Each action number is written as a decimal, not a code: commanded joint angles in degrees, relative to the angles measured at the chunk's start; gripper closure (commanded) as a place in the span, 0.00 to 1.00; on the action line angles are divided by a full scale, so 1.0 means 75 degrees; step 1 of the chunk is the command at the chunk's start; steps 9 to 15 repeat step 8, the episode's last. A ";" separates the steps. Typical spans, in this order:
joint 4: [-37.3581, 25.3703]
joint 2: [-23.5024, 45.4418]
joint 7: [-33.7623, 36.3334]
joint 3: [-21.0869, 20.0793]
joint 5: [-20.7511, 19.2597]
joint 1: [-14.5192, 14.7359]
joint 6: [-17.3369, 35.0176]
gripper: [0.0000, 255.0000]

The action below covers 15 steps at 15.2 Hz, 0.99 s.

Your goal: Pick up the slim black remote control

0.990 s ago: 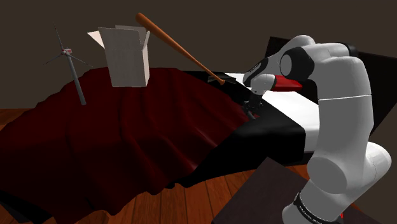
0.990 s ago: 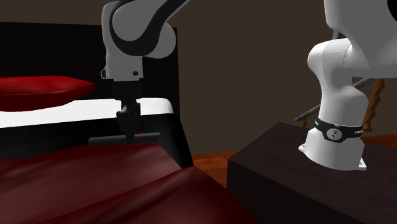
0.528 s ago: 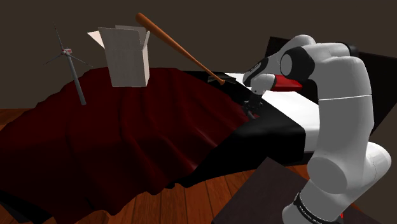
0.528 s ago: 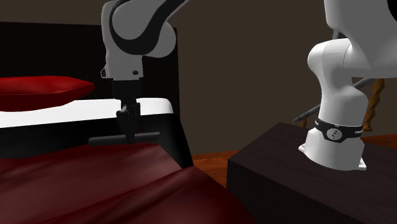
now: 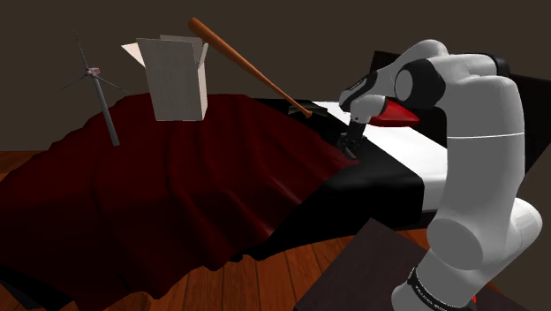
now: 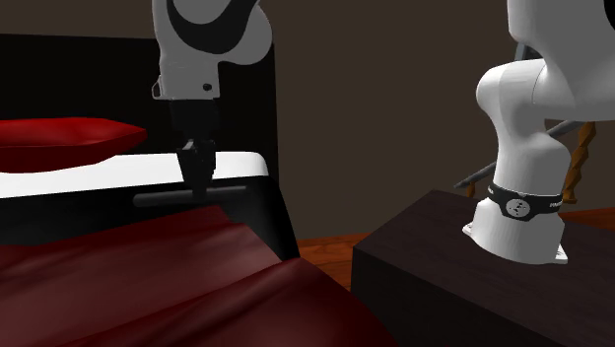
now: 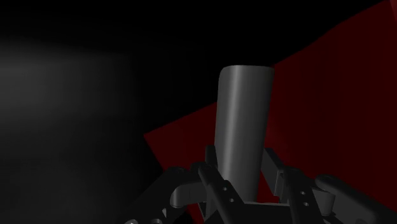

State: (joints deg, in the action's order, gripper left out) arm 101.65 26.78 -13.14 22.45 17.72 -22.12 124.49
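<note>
Pinching confirmed: the slim dark remote (image 6: 232, 193) is clasped near mid-length by the pincer (image 6: 197, 175), one finger pressed on each long edge. The remote is held level and the pincer is pointed straight down. It is seen over the bed (image 5: 380, 181), just above the red blanket (image 6: 148, 266) edge, with the white sheet (image 6: 99, 175) behind. The box (image 5: 177, 79), bat (image 5: 247, 66) and small wind turbine (image 5: 97, 88) are well apart, toward the shoulder view's upper left.

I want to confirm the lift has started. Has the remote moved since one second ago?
Yes. In the second exterior view the remote has risen and is now nearer the lower edge of the white sheet.
</note>
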 commanded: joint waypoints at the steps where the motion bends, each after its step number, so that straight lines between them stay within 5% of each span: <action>1: -0.0055 -0.0099 0.0038 0.0032 -0.0058 0.0013 -0.0146 1.00; 15: -0.0231 -0.0356 0.0158 0.0107 -0.0210 0.0056 -0.0555 1.00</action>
